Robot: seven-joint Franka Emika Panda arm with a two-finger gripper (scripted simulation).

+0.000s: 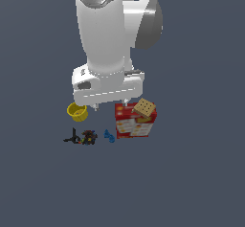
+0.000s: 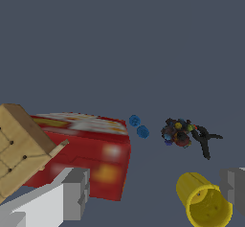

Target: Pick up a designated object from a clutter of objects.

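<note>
Six items are catalogued on a dark grey counter [image 1: 191, 173]. Nearest the spread, empty tool [image 2: 153, 192]: small yellow cup [image 2: 203, 202] and red-and-white printed box [image 2: 91, 149], topped by tan block with holes [image 2: 21, 147]. Beyond: two-lobed tiny blue piece [image 2: 139, 127], dark speckled lump [image 2: 176, 132], and, touching it, flat black pronged item [image 2: 203, 138].

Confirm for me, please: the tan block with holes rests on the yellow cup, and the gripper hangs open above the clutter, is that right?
Not quite. The tan block with holes rests on the red-and-white box, not on the yellow cup, which stands apart towards the exterior view's left. The exterior view shows this. The rest holds: the gripper hangs open above the clutter.
</note>
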